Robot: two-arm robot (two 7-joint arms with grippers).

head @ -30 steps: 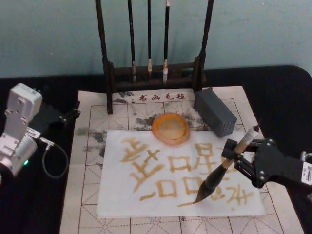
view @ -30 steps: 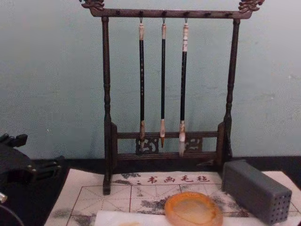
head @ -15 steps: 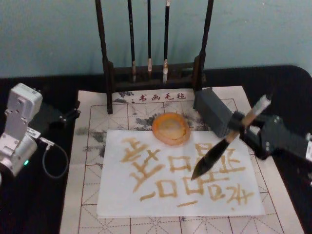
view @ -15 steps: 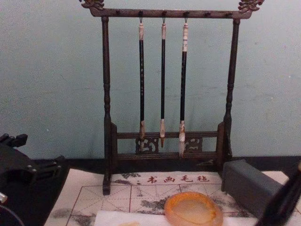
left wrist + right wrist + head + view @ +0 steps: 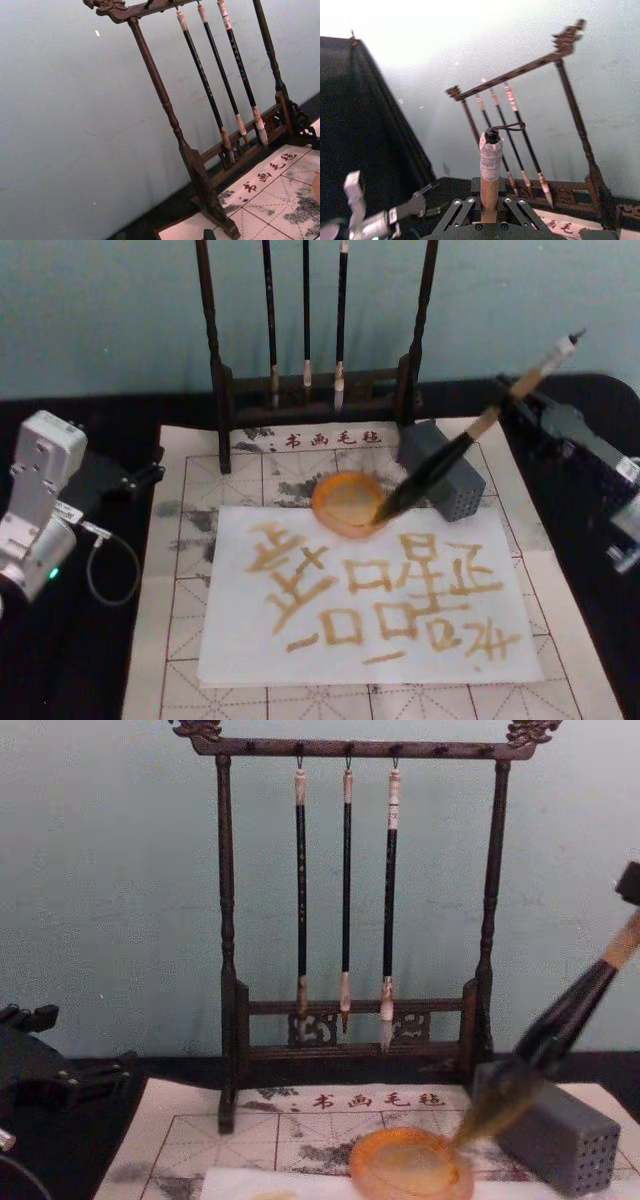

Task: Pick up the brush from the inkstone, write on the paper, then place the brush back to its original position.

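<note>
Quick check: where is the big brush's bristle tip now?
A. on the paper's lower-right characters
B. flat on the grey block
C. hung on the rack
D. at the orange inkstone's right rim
D: the right tool holds the brush tilted, its dark tip at the right rim of the inkstone.

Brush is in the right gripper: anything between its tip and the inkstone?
Nothing visible. The right gripper holds the brush tilted, its tip at the inkstone's right rim. The grey block sits beside the dish, below the shaft, not in the path. The left gripper is parked at the left.
</note>
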